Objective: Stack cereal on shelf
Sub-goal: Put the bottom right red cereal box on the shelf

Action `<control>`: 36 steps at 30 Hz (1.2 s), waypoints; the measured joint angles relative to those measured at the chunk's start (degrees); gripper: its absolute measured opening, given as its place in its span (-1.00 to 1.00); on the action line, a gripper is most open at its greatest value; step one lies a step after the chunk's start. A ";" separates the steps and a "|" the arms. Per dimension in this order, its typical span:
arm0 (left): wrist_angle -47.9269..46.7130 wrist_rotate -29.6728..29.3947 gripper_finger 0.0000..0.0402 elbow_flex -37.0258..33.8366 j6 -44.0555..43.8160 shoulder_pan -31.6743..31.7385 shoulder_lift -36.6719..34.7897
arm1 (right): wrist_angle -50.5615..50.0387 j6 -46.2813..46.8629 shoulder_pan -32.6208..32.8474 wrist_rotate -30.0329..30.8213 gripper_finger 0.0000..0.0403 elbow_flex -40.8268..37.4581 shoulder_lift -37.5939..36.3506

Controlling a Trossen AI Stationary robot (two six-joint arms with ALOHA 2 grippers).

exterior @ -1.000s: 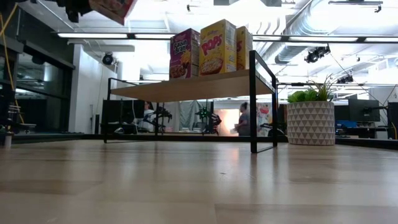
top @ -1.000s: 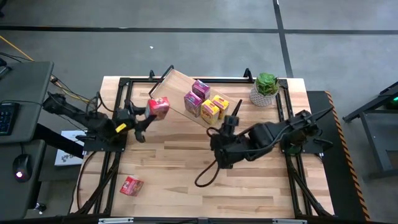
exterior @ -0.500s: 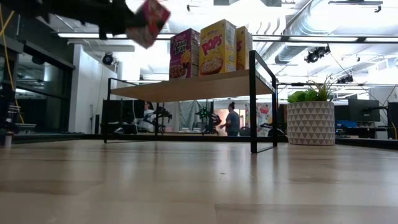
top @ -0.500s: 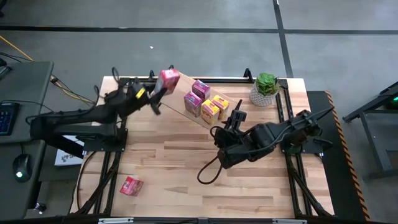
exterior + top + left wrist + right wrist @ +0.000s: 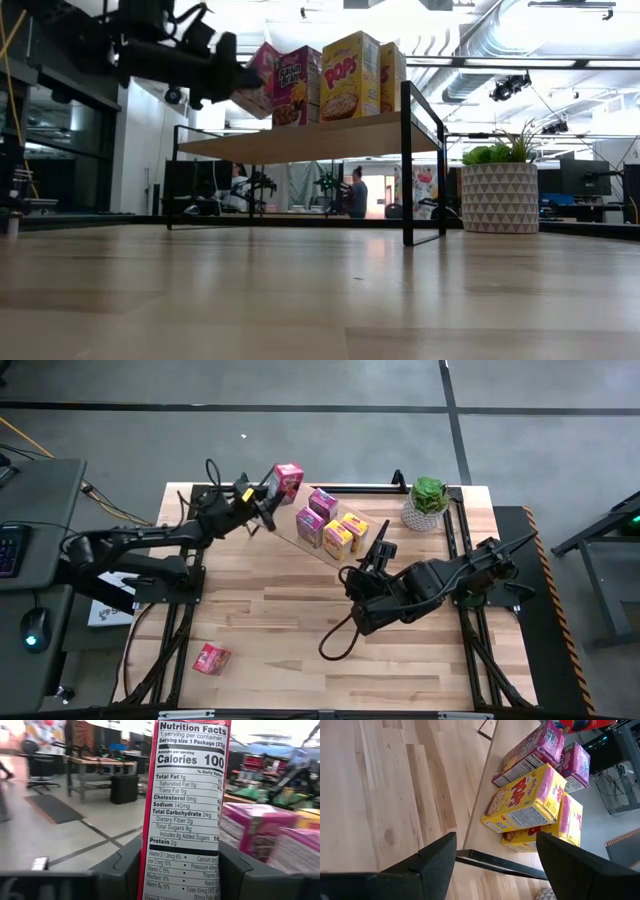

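The left gripper (image 5: 270,488) pinches a red cereal box (image 5: 287,479) in the air over the far left part of the shelf (image 5: 283,501), just left of four boxes (image 5: 331,525) standing there. The right gripper (image 5: 378,550) hangs spread near the shelf's near edge. Another red box (image 5: 210,658) lies near-left on the table (image 5: 300,630)

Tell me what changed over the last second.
The left gripper, shut on a red cereal box, swung it from the table's left side over the shelf. The four shelved boxes, floor-side box and right gripper stayed put.
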 joint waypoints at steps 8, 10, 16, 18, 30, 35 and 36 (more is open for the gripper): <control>1.83 -3.54 -0.20 0.02 0.59 -0.62 6.20 | 0.00 1.26 0.26 0.02 0.33 0.00 0.00; 2.08 -4.51 -0.21 0.02 1.23 -1.39 6.79 | 0.00 1.34 0.26 -0.02 0.33 -0.02 0.00; 2.05 -12.62 -0.20 0.02 4.55 -4.78 7.78 | 0.00 1.56 0.26 -0.02 0.33 -0.02 0.00; 1.97 -14.45 -0.20 0.02 5.06 -5.83 7.94 | 0.01 1.56 0.26 -0.02 0.33 -0.02 0.00; -0.44 -17.08 -0.12 0.02 4.42 -7.61 7.94 | 0.70 1.58 0.26 0.00 0.33 -0.02 0.00; -0.96 -17.32 -0.06 0.02 4.21 -7.58 7.94 | 0.72 1.59 0.26 0.00 0.33 -0.02 0.00; -1.38 -17.35 -0.05 0.03 4.22 -7.59 7.94 | 0.72 1.60 0.26 0.00 0.33 -0.02 0.00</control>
